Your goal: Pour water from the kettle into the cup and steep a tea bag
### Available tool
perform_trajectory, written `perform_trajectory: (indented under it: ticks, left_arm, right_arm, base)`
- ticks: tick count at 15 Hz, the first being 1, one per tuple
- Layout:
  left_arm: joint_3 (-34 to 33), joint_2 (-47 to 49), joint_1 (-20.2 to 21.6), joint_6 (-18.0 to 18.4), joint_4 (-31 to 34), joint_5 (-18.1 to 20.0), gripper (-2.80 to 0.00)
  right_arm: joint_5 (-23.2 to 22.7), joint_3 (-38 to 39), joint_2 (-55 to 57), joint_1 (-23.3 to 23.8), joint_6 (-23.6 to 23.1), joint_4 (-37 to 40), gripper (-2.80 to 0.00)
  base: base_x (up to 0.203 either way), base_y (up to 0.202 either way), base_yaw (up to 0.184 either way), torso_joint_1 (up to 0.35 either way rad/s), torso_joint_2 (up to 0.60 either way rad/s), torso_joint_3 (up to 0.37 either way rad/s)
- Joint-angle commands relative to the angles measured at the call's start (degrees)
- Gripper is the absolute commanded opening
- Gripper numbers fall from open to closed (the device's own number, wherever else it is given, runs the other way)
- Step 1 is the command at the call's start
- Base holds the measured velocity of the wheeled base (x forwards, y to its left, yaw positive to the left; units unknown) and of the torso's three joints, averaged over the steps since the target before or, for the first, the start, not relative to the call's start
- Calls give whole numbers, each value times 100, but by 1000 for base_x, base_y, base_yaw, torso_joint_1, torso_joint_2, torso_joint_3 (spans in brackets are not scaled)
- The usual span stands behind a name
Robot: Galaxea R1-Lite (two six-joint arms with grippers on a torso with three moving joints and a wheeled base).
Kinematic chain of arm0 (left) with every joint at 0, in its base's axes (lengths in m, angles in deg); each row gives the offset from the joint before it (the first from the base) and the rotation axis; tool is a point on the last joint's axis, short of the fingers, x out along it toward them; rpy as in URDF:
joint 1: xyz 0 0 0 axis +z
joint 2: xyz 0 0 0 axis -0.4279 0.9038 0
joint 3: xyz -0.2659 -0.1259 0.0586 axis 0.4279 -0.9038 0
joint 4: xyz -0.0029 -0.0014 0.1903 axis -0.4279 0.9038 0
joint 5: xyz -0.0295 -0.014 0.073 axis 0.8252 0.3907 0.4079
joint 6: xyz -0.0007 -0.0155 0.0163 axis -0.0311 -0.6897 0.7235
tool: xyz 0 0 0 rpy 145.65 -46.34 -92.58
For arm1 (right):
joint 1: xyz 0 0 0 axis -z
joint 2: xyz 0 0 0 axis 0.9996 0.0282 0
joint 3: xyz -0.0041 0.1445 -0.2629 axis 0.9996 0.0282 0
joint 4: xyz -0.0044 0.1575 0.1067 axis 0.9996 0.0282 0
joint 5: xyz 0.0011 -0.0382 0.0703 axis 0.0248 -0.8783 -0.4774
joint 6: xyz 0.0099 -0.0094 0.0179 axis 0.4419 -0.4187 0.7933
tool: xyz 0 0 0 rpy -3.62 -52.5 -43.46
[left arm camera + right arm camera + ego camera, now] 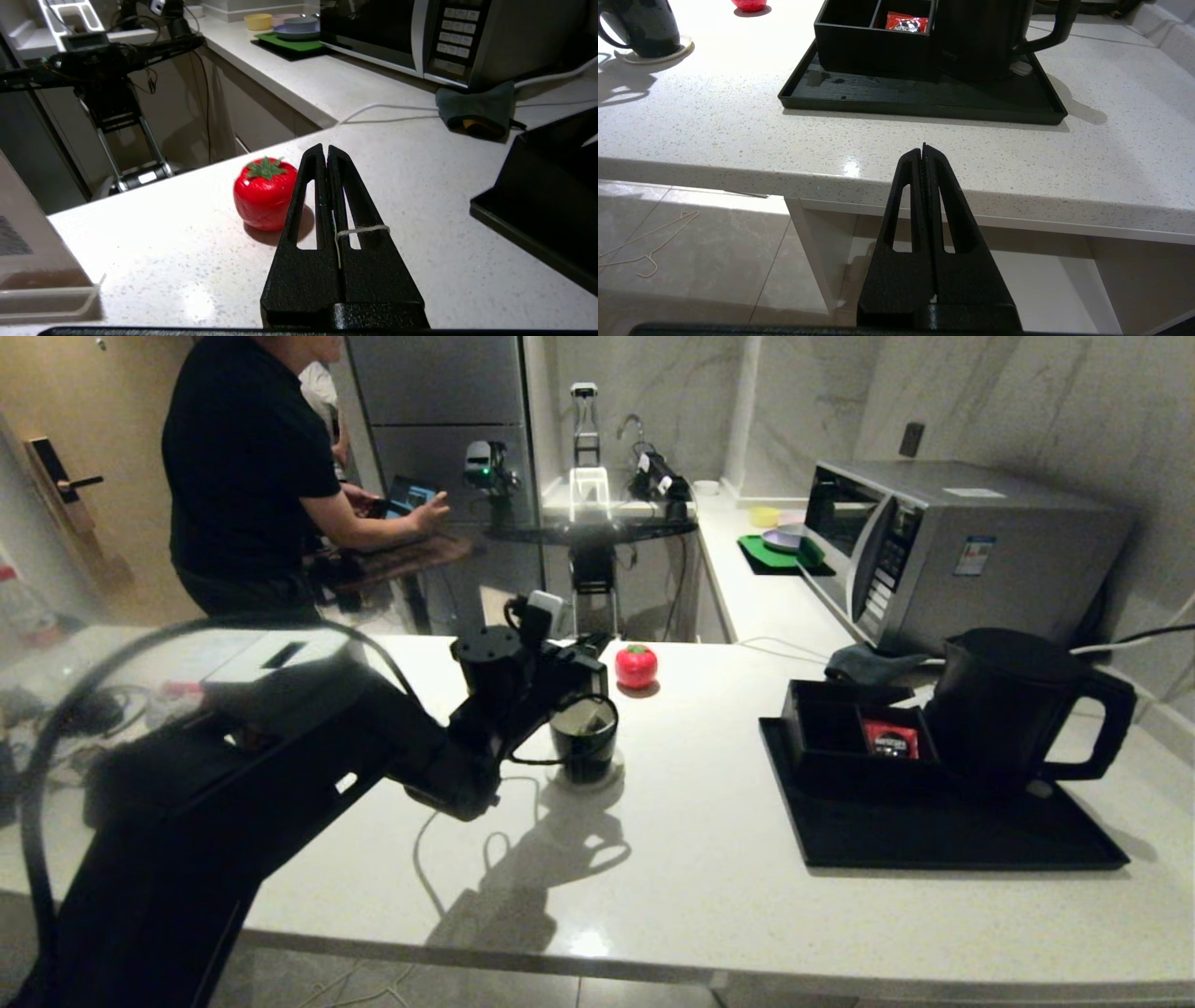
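Note:
The glossy black cup [584, 747] stands on a pale coaster left of the counter's middle, also seen in the right wrist view as the cup [644, 23]. A pale tea bag [590, 717] shows in its mouth; I cannot make out the water. My left gripper [597, 663] hovers just above the cup, shut on the tea bag's white string [362, 229], which loops over one finger. The matte black kettle [1008, 709] stands upright on the black tray [934, 840] at the right. My right gripper [923, 148] is shut and empty, above the level of the counter.
A red tomato-shaped object [636, 665] sits just beyond the cup. A black compartment box [845, 733] with a red sachet [890, 738] stands on the tray beside the kettle. A microwave [952, 555] is behind it, and a person [247, 476] stands at the far left.

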Motion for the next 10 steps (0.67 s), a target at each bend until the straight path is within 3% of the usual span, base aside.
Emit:
perform_trajectory:
  ticks: [1,10]
  left_arm:
    - [-6,163,0,-3,-51,11,-280]
    - [-23,456,-27,-12,-368,3,-280]
  right_arm:
    - [-4,0,7,-6,-2,1,-280]
    - [-4,0,7,0,-2,1,-280]
  base:
    - [0,0,0,0,0,0]
    - [0,0,0,0,0,0]
